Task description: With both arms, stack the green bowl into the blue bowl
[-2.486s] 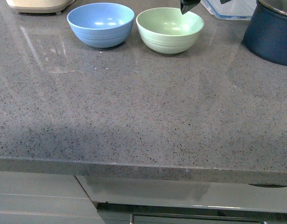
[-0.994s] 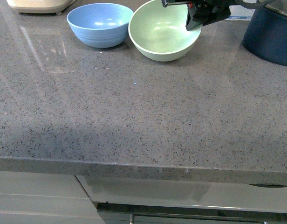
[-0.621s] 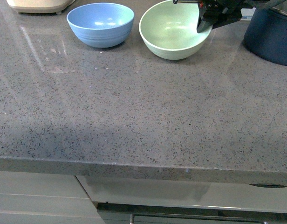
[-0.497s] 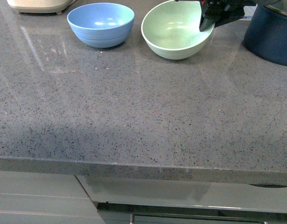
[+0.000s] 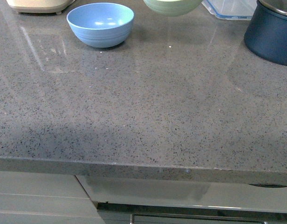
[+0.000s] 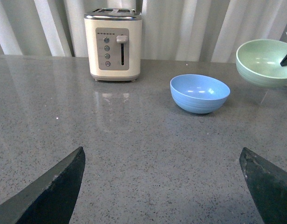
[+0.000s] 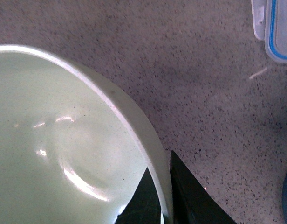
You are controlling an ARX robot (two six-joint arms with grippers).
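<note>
— The green bowl (image 5: 172,5) has gone up off the counter (image 5: 148,102) since a moment ago. From the front only its rounded underside shows, cut off by the top edge.
— What's holding it?
— The right gripper (image 7: 160,189), dark jaws pinched on the thin matte rim, one inside and one outside.
— And the left gripper (image 6: 161,151)?
— Spread wide, empty, over speckled grey stone. The blue bowl (image 5: 100,24), ridged near its base, sits to the green one's left, apart.

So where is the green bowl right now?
Front view: the green bowl hangs above the counter at the top edge, right of the blue bowl, rim pinched by the right tool.
</note>
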